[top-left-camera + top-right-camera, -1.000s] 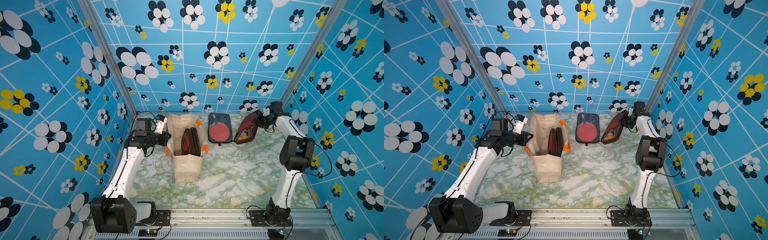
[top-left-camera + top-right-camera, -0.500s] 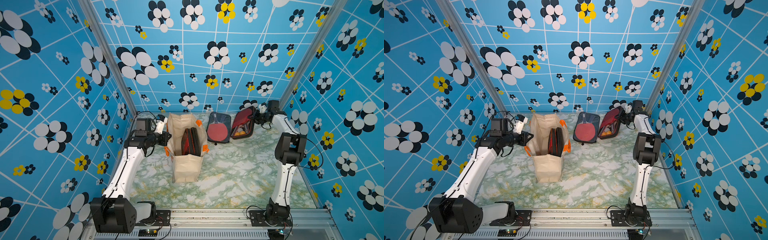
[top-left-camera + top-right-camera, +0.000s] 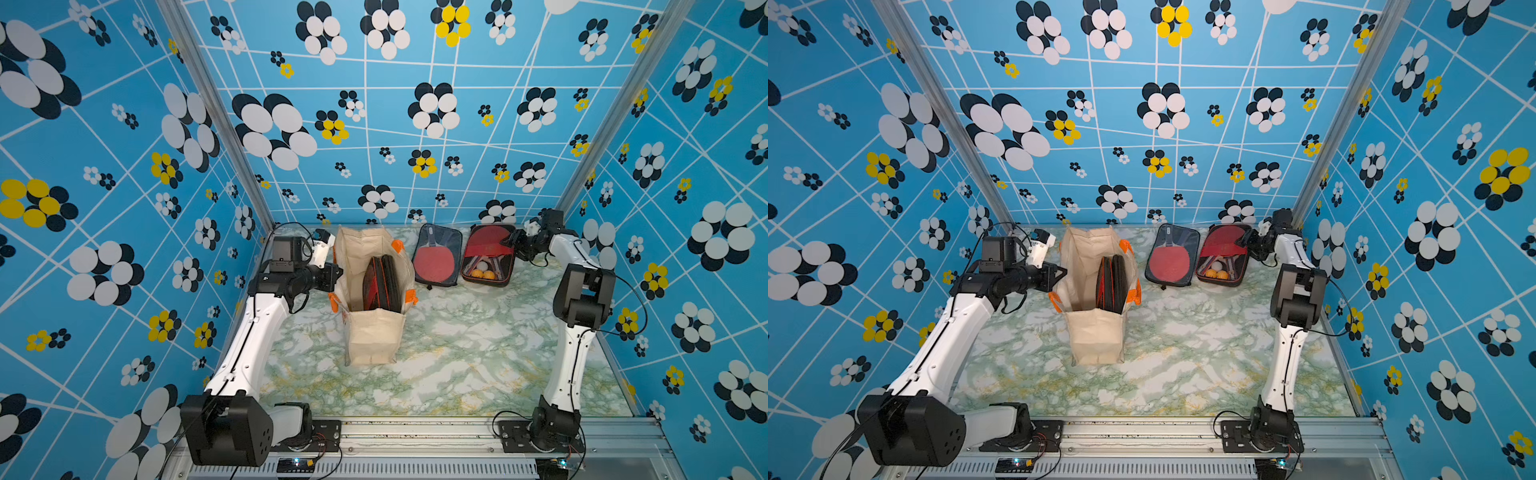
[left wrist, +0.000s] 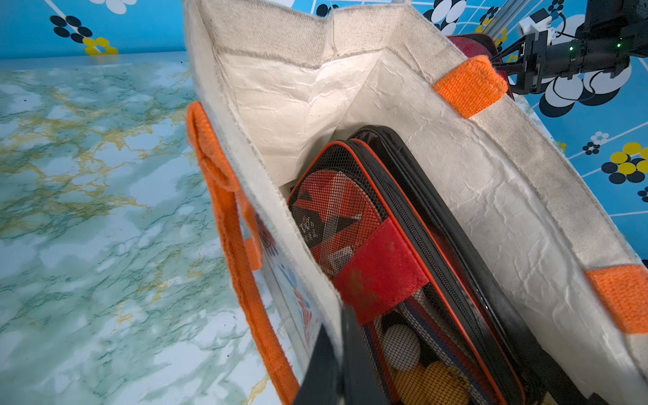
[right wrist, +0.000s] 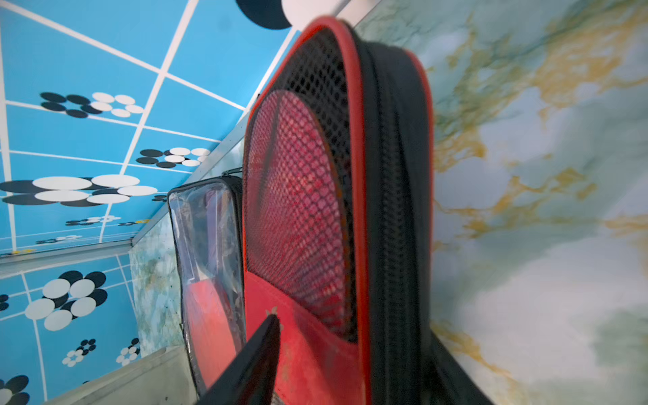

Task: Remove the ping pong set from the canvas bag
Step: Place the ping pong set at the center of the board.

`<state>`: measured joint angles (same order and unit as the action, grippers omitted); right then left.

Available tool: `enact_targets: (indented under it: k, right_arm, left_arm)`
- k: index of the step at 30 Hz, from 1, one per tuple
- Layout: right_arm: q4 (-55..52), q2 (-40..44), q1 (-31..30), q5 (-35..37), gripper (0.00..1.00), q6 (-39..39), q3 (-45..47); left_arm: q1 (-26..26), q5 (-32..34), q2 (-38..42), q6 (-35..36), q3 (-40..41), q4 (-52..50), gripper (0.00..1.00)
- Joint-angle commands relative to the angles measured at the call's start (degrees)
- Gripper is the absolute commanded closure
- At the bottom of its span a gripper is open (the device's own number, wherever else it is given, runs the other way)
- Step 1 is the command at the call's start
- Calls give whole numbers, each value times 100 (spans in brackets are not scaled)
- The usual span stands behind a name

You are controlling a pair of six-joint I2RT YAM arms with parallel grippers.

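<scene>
Marble tabletop (image 3: pixel 457 353) — left gripper (image 3: pixel 336 272) clamped on canvas bag (image 3: pixel 374 336); right gripper (image 3: pixel 510 243) beside mesh case (image 3: pixel 484 266) — grip unclear.

The left arm (image 3: pixel 249 340) leans forward, wrist level, with the left gripper (image 3: pixel 333 272) pinched on the side wall of the canvas bag (image 3: pixel 374 338). The right arm (image 3: pixel 571 361) stands upright with its elbow bent. The right gripper (image 3: pixel 512 246) has its jaws spread astride the end of the mesh ping pong case (image 3: pixel 488 257).
</scene>
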<state>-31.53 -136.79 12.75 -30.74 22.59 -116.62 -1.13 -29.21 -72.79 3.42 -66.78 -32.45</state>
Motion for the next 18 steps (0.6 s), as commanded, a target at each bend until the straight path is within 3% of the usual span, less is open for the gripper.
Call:
enact_targets:
  k: [1, 11, 18]
  right_arm:
    - [-53, -76, 25, -98, 34, 72, -67]
    - [-229, 179, 61, 474, 28, -45, 46]
    - [-92, 725, 45, 540, 28, 137, 447]
  left_arm:
    - [-22, -111, 0, -7, 17, 112, 100]
    - [-42, -27, 11, 45, 48, 141, 100]
    - [-42, -14, -16, 53, 35, 138, 77]
